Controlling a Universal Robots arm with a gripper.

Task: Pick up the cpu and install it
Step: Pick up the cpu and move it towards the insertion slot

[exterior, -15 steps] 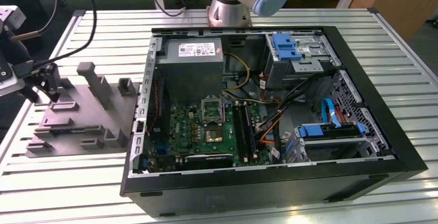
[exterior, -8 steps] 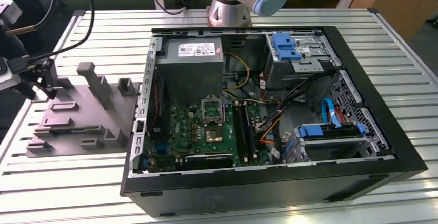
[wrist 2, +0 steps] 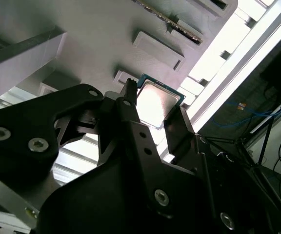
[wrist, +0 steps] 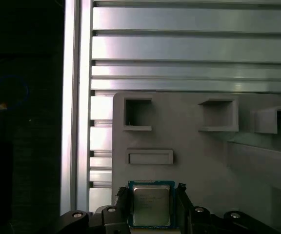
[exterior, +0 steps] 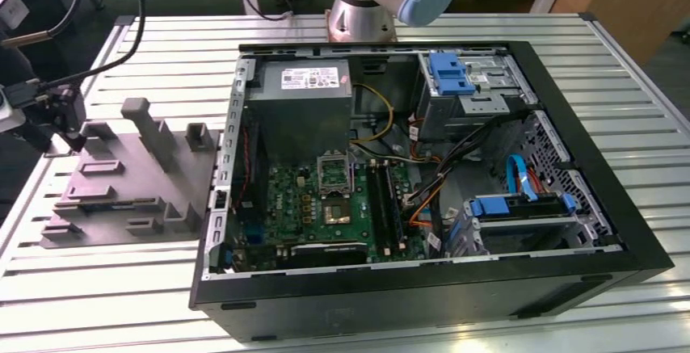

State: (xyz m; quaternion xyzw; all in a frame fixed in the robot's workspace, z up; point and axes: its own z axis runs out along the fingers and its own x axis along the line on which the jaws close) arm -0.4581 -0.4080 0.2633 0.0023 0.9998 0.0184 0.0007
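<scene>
We are gripping the cpu (wrist: 151, 208) with the claw (wrist: 152, 191). Its fingers (wrist: 122, 199) are narrowed onto two opposite edges of the chip, over the grey tray (exterior: 108, 208) on the table (exterior: 97, 288) at the exterior view's left. Whether the chip is resting on the tray, we cannot tell. We are judging that a good grip means light, even pressure on the edges only, with the chip level, since a tilted corner could catch on the tray.

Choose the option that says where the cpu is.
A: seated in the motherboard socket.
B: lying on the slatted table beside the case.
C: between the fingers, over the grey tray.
C: in both wrist views the cpu sits between the two fingers, with the grey tray behind it.
</scene>
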